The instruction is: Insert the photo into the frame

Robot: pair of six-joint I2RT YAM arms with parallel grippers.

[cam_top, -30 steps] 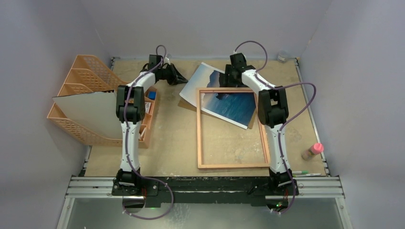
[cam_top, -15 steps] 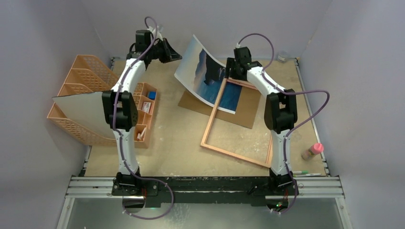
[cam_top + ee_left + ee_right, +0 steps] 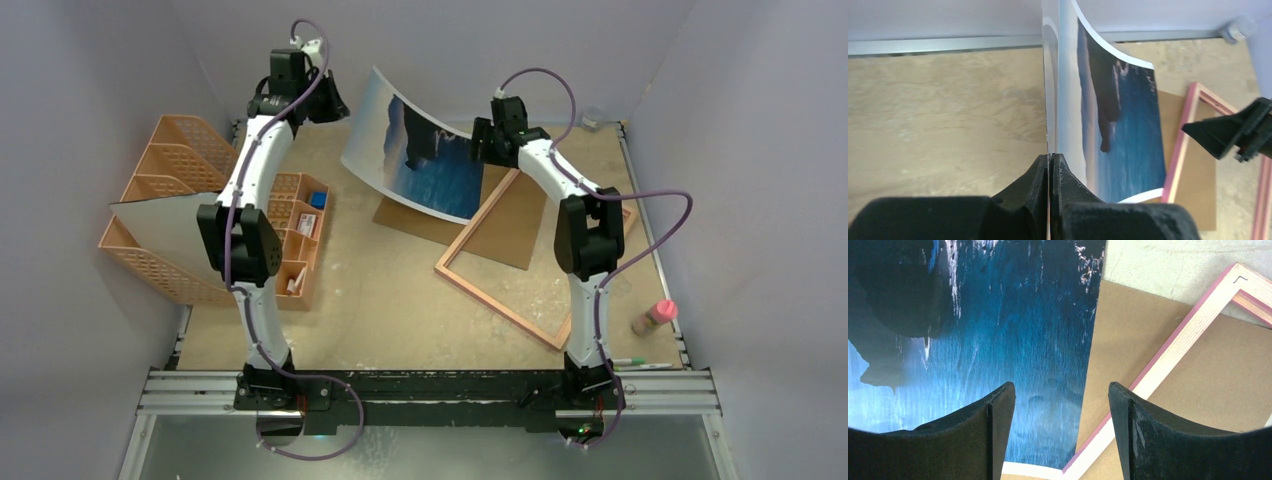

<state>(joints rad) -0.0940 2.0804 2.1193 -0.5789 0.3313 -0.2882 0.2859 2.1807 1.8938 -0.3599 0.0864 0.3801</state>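
Observation:
My left gripper (image 3: 340, 108) is shut on the left edge of the photo (image 3: 430, 160) and holds it up, curved, above the back of the table. In the left wrist view my left gripper (image 3: 1050, 156) pinches the photo (image 3: 1128, 130) edge-on, with sea and headland showing. My right gripper (image 3: 478, 150) is open and hovers by the photo's right edge. In the right wrist view my right gripper (image 3: 1060, 385) is empty above the photo (image 3: 1013, 330) and the frame (image 3: 1173, 350). The frame (image 3: 497, 306) lies diagonally on the table, reverse up, and also shows in the left wrist view (image 3: 1180, 145).
A brown backing board (image 3: 505, 235) lies under the frame's far end. Orange file racks (image 3: 170, 150) with a greyish-white sheet (image 3: 180, 235) and a wooden organiser (image 3: 305, 230) stand on the left. A pink-capped bottle (image 3: 655, 317) and pens (image 3: 635, 365) lie at the right front.
My left gripper has risen up and left, lifting the photo off the table. The frame has swung round from square to diagonal. My right gripper stays near its far corner.

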